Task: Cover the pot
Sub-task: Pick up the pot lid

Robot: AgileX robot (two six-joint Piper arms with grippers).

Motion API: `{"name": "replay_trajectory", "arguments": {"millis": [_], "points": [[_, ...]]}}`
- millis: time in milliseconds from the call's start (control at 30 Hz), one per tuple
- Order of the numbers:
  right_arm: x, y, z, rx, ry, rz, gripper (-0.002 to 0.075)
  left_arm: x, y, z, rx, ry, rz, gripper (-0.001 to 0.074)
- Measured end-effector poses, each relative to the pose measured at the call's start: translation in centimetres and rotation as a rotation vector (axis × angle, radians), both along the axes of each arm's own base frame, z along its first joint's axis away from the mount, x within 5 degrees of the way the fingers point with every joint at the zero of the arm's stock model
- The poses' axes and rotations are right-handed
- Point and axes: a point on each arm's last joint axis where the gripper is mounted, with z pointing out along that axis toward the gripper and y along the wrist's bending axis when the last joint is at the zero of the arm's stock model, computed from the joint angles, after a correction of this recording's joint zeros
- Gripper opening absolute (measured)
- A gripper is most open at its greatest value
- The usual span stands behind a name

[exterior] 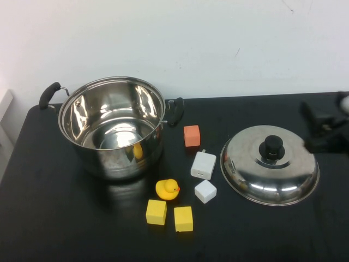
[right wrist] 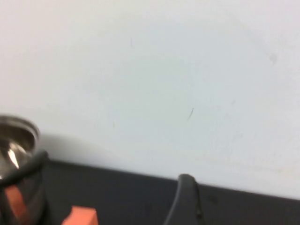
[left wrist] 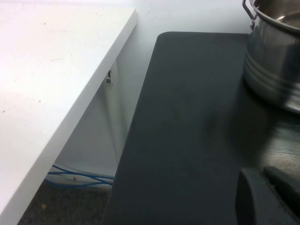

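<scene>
The pot (exterior: 112, 128) is a large shiny steel stockpot with two black side handles, standing open and upright at the back left of the black table (exterior: 54, 218). The domed steel lid (exterior: 270, 166) with a black knob (exterior: 271, 147) lies flat on the table at the right. My right gripper (exterior: 313, 129) hovers just right of the lid's knob, open and empty; one of its fingers (right wrist: 185, 201) shows in the right wrist view. My left gripper (left wrist: 265, 171) is out of the high view; it is well above the table's left part, shut and empty, with the pot's wall (left wrist: 274, 61) ahead.
Between pot and lid lie an orange cube (exterior: 192, 136), a white charger, a white cube, a yellow duck (exterior: 167, 189) and two yellow cubes (exterior: 156, 212) (exterior: 183, 219). A white table (left wrist: 47, 70) stands beside the black table's left edge.
</scene>
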Motion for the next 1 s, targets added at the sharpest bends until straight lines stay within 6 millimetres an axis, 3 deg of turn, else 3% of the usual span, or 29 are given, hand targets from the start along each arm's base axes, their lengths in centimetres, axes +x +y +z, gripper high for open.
{"name": "replay_trajectory", "arguments": {"millis": [133, 333, 633, 1000], "points": [[3.6, 1.2, -2.9, -0.026, 0.065, 0.003, 0.0545, 0.0, 0.0, 0.0, 0.000, 0.000, 0.000, -0.0002], [7.0, 2.4, -7.3, -0.049, 0.146, 0.005, 0.0545, 0.0, 0.0, 0.0, 0.000, 0.000, 0.000, -0.0002], [8.0, 2.7, -13.0, -0.047, 0.217, 0.000, 0.0545, 0.0, 0.0, 0.0, 0.000, 0.000, 0.000, -0.0002], [9.9, 3.3, -16.1, -0.053, 0.236, -0.002, 0.0513, 0.0, 0.0, 0.0, 0.000, 0.000, 0.000, -0.0001]]}}
